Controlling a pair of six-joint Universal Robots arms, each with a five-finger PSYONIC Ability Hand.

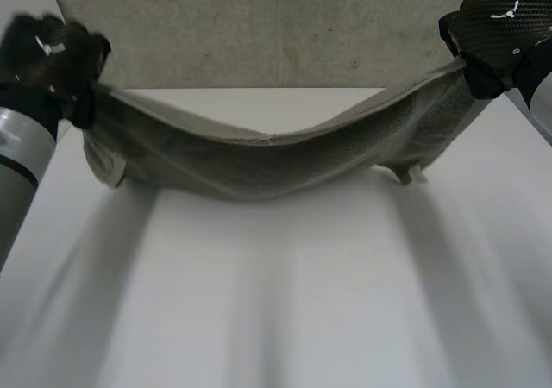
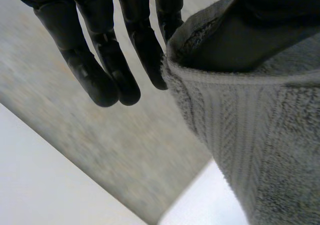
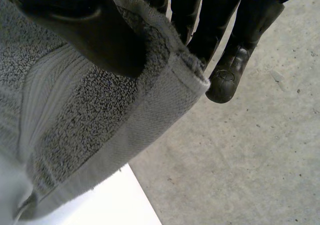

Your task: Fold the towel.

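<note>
Fingers (image 2: 145, 50) at both ends of slack grey terry towel (image 1: 276, 159)

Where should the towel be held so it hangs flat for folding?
By its two upper corners, one from each end. The towel sags in the middle between the left hand and the right hand, each pinching a hemmed corner.
</note>
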